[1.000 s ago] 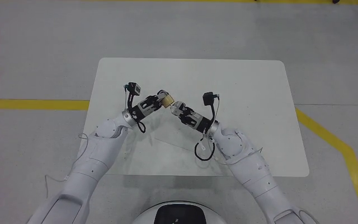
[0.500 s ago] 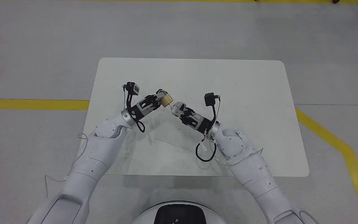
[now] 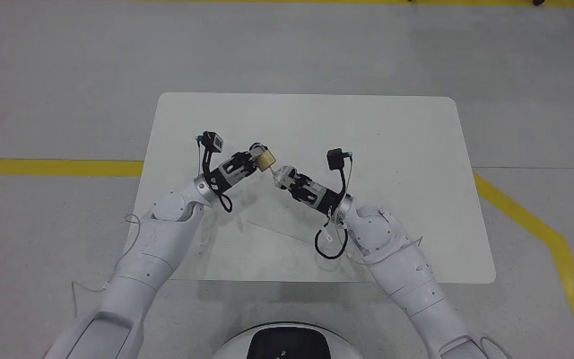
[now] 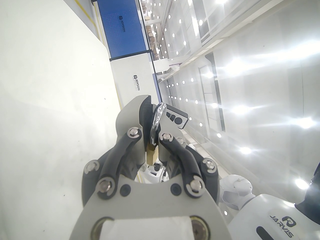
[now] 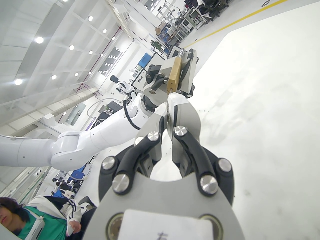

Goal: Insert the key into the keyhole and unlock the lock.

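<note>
Above the middle of the white table (image 3: 395,126) my left gripper (image 3: 259,158) is shut on a brass padlock (image 3: 267,160). In the left wrist view the padlock's silver shackle (image 4: 157,117) sticks out between that gripper's pads, and the brass body (image 4: 151,154) shows lower between the fingers. My right gripper (image 3: 282,173) faces it, shut on a small key (image 5: 170,100). In the right wrist view the key's tip meets the keyhole end of the padlock (image 5: 174,74). How far the key is in cannot be seen.
The white table (image 5: 262,96) lies under both grippers with free room all round. Yellow floor lines (image 3: 63,167) run past its left and right sides.
The right gripper has shifted slightly away from the padlock. The left gripper with the padlock has hardly moved.
</note>
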`<action>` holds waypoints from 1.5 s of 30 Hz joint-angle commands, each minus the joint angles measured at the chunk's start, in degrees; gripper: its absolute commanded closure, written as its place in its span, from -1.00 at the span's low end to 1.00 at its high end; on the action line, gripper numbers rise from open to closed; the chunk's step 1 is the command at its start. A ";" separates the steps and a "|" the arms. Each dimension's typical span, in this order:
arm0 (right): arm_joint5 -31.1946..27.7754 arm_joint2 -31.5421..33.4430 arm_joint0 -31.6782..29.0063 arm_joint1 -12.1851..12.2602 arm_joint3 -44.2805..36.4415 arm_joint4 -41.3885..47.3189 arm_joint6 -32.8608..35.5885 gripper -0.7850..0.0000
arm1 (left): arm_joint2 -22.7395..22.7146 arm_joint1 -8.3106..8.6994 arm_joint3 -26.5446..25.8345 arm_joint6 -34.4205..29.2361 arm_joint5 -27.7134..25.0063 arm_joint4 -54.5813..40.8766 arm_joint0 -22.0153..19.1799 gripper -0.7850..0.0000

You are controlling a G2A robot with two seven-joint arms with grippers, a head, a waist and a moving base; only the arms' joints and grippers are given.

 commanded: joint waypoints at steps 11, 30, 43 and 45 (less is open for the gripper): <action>1.38 0.14 -0.35 0.02 -0.58 -1.67 -1.16 1.00 | -0.09 0.11 -0.90 1.38 -0.38 2.97 0.48 1.00; 1.87 0.40 -0.29 -0.09 -0.32 0.47 -1.29 -1.00 | -0.10 0.01 -0.70 -0.20 3.52 1.08 0.50 1.00; 1.84 0.48 -0.25 -0.08 -0.19 0.80 -1.17 -1.00 | -0.10 0.01 -0.70 -0.20 3.52 1.08 0.50 1.00; 1.84 0.48 -0.25 -0.08 -0.19 0.80 -1.17 -1.00 | -0.98 0.17 -1.45 1.36 4.95 0.18 1.47 1.00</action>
